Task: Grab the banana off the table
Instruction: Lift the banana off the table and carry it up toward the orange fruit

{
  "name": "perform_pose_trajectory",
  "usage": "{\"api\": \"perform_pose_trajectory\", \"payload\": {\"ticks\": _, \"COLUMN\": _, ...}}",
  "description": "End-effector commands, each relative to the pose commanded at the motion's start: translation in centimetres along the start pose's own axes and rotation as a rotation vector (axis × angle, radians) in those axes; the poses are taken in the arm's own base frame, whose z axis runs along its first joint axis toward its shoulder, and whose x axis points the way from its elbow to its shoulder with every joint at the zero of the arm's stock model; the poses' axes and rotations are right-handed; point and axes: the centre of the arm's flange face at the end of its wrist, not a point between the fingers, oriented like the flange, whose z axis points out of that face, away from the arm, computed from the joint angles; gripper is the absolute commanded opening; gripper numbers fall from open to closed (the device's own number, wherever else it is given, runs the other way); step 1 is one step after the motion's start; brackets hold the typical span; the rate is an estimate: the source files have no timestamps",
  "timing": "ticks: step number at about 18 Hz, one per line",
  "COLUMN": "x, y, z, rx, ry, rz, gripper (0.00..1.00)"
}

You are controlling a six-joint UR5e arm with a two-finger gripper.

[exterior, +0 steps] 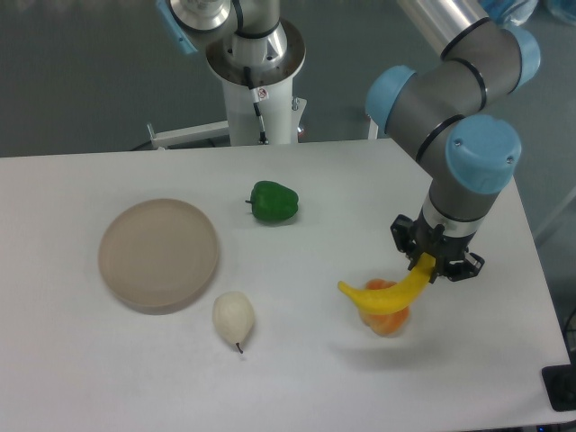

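The bright yellow banana (389, 292) is held by its right end in my gripper (432, 265), which is shut on it. The banana hangs a little above the white table (297, 378), its free end pointing left. It overlaps the orange lumpy pepper (389, 321), which sits on the table just below it. The fingertips are partly hidden by the banana's end and the wrist.
A round beige plate (159, 254) lies at the left. A green pepper (273, 202) sits behind the middle. A pale cream pear-shaped fruit (233, 318) lies in front of the plate. The arm's base column (256, 81) stands at the far edge.
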Motion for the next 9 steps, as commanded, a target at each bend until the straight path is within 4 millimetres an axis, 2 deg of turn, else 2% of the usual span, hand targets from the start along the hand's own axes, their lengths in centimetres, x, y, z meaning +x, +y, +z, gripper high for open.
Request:
{"api": "perform_pose_trajectory", "payload": {"ticks": 5, "x": -0.9, "y": 1.6, "z": 0.1, "rx": -0.003, "ry": 0.001, "rz": 0.005, "gripper": 0.00}}
{"api": "perform_pose_trajectory", "payload": {"ticks": 9, "x": -0.9, "y": 2.2, "z": 0.3, "rx": -0.006, "ry": 0.005, "rz": 0.037, "gripper": 0.00}}
